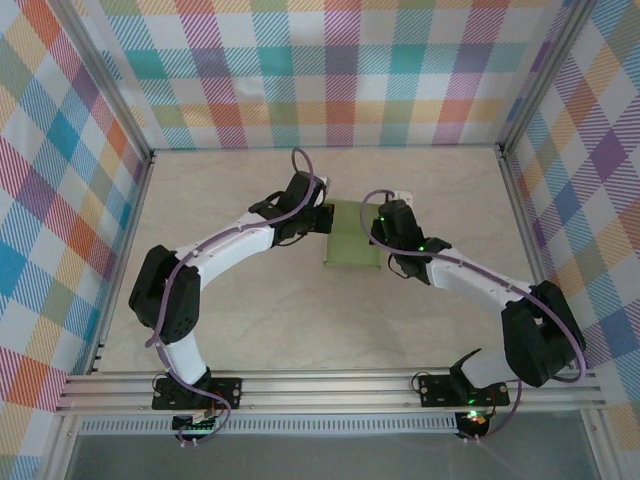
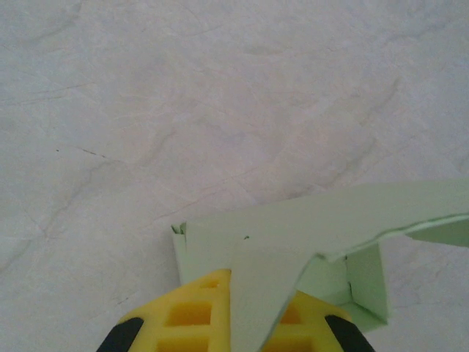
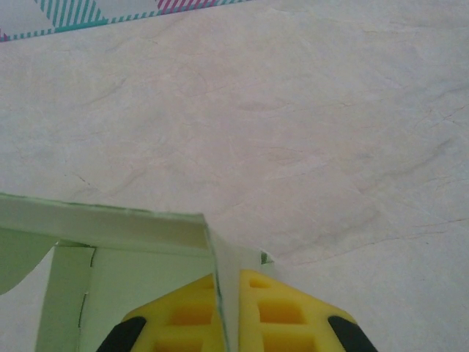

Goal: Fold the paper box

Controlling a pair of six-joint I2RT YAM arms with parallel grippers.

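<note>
Top external: finds the pale green paper box [image 1: 350,238] near the middle of the tabletop [image 1: 250,320], a little toward 12 o'clock, well apart from the plaid walls [image 1: 340,70]. Meets the left hand [image 1: 322,218] at the box's 10 o'clock corner and the right hand [image 1: 381,226] at its 2 o'clock corner, so flanked on both sides at the far end.

Left wrist: catches the left hand [image 2: 245,297] closed together on a strip of the paper box [image 2: 308,220], with that strip running down between the two yellow fingers [image 2: 192,315]. Spreads away from the hand toward 2 and 3 o'clock, one panel lifted and tilted, a small upright wall tucked beneath it at 4 o'clock. Bare tabletop [image 2: 183,110] from 9 round to 1 o'clock.

Right wrist: catches the right hand [image 3: 227,297] clamped on a thin upright wall of the paper box [image 3: 110,224], seen edge-on between the yellow fingers [image 3: 282,312]. Reaches out from the hand toward 9 and 10 o'clock, side walls raised around a flat floor. Pale tabletop [image 3: 330,147] from 11 to 3 o'clock.
</note>
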